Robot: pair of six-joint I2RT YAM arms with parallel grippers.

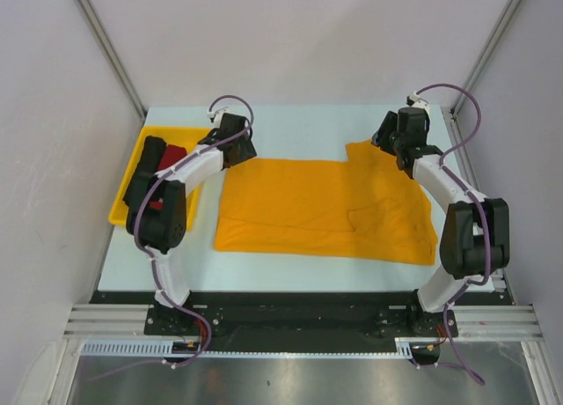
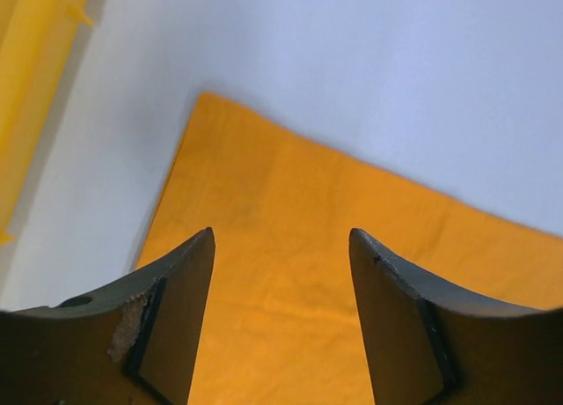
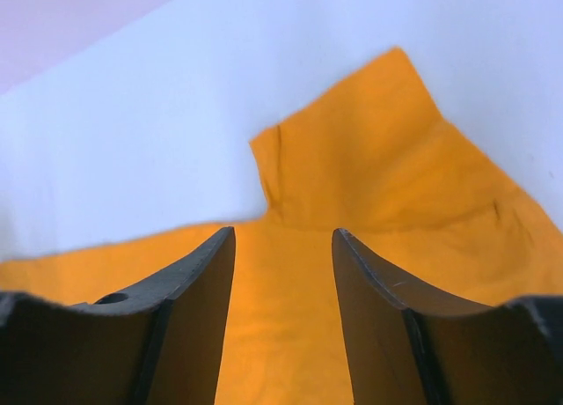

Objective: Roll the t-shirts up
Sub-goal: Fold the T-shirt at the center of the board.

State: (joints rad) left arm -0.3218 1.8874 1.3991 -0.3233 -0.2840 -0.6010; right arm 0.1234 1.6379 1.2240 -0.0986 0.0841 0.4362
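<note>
A mustard-orange t-shirt [image 1: 325, 207] lies spread flat on the pale table. Its far left corner [image 2: 211, 106] and one sleeve [image 3: 378, 132] show in the wrist views. My left gripper [image 1: 239, 151] hangs over that far left corner, open, with only cloth [image 2: 290, 185] seen between its fingers [image 2: 185, 317]. My right gripper [image 1: 387, 143] hovers over the far right part of the shirt beside the sleeve, also open and holding nothing [image 3: 283, 233]. A black roll [image 1: 145, 169] and a dark red roll [image 1: 172, 156] lie in the yellow tray [image 1: 123, 215].
The yellow plastic tray [image 2: 35, 53] stands at the table's left edge, close to my left arm. Grey walls enclose the table on the left, right and back. The arm bases sit on a black rail along the near edge.
</note>
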